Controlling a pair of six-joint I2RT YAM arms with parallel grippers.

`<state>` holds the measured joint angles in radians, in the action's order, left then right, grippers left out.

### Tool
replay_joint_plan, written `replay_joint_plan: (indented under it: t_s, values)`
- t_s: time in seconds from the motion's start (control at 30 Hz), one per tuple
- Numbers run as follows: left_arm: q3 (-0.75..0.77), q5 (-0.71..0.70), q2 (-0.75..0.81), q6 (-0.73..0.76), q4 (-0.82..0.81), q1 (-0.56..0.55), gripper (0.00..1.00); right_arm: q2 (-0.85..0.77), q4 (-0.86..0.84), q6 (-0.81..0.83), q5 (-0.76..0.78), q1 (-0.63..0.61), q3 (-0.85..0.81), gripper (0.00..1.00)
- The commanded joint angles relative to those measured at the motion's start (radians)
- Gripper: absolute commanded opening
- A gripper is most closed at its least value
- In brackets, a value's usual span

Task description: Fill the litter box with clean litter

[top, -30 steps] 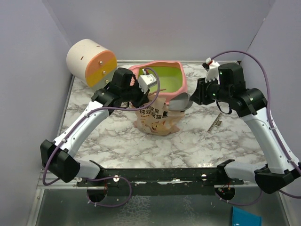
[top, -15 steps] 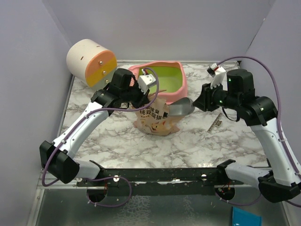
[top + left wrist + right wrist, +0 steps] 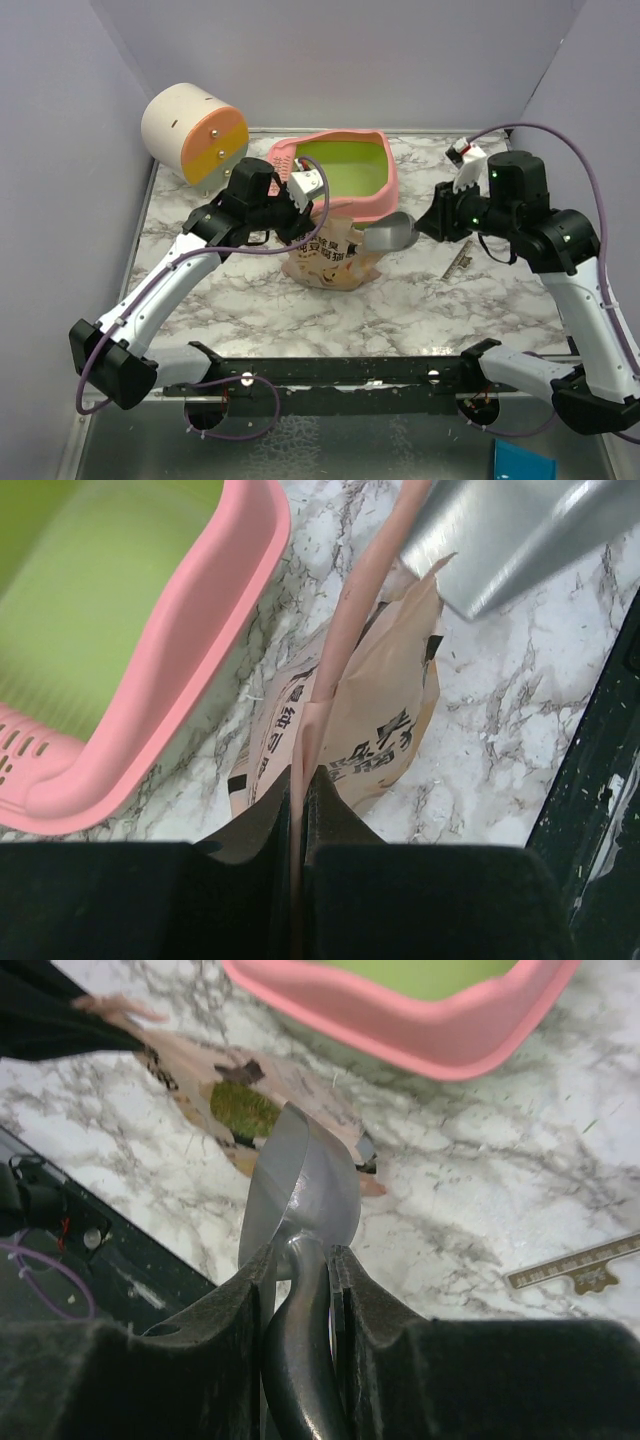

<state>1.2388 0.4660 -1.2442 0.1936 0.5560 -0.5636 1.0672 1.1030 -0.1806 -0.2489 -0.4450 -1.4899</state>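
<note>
The litter box [image 3: 391, 186] is a pink tray with a lime-green basin, standing at the back centre; its rim shows in both wrist views [image 3: 190, 630] [image 3: 420, 1030]. A beige printed pouch [image 3: 330, 258] stands just in front of it. My left gripper [image 3: 296, 220] [image 3: 298, 775] is shut on the pouch's top edge [image 3: 330, 660]. Clean litter [image 3: 243, 1108] shows as green granules inside the pouch's open mouth. My right gripper [image 3: 432, 222] [image 3: 300, 1250] is shut on the handle of a grey scoop [image 3: 388, 233] [image 3: 310, 1190], whose bowl hangs beside the pouch's mouth.
A cream-and-orange cylinder [image 3: 195, 133] lies at the back left by the wall. A thin flat strip [image 3: 458, 262] [image 3: 585, 1270] lies on the marble to the right. A black rail [image 3: 330, 375] runs along the near edge. Purple walls close in both sides.
My right arm has moved slightly toward the near edge with the scoop, still beside the pouch. My left gripper has shifted slightly toward the near edge, still holding the pouch's edge.
</note>
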Motion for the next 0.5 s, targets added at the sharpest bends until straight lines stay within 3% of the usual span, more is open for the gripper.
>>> replay_joint_plan:
  t_s: [0.0,0.1,0.47]
  values:
    - [-0.019,0.046,0.094,-0.010,-0.094,-0.004,0.00,0.005,-0.011,-0.009,0.087,-0.003,-0.164,0.01]
    - [-0.041,0.042,0.115,-0.019,-0.116,-0.005,0.00,0.026,0.003,-0.001,0.055,-0.003,-0.176,0.01]
    - [-0.057,0.064,0.120,-0.039,-0.155,-0.012,0.00,-0.005,-0.068,-0.001,0.030,-0.004,0.029,0.01]
